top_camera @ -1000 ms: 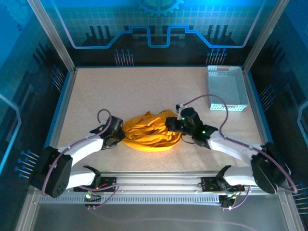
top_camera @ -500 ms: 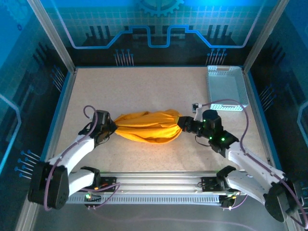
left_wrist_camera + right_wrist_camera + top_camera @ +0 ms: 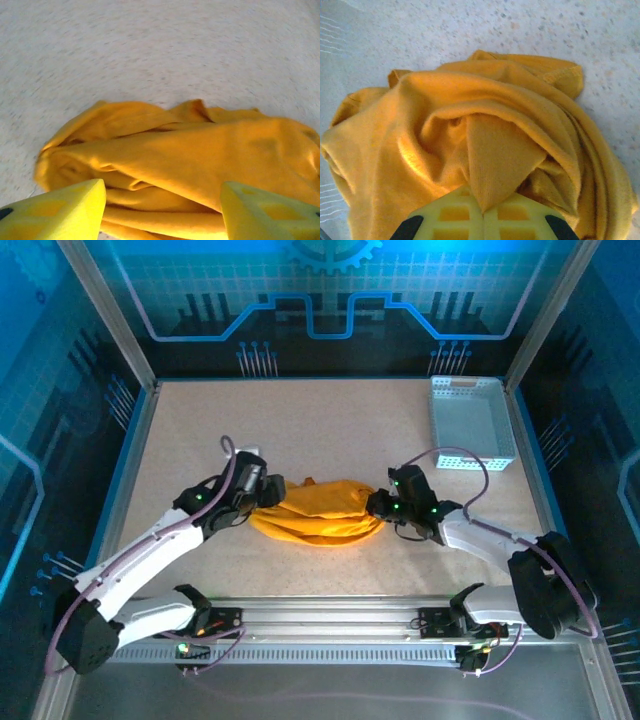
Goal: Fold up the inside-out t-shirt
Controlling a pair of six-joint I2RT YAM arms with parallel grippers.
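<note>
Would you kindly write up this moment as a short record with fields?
t-shirt: bunched in a heap mid-table, not folded
left hand: open, fingers spread at the t-shirt's left end
right hand: shut on a fold at the t-shirt's right end
basket: far right corner, apart from the t-shirt

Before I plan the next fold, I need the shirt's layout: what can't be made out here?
- Top external view: the t-shirt is bunched; its own folds hide the collar and sleeves.
- Left wrist view: blurred; the bottom edge and the open left gripper cut off the near cloth.
- Right wrist view: the shut right gripper hides which part it pinches.
</note>
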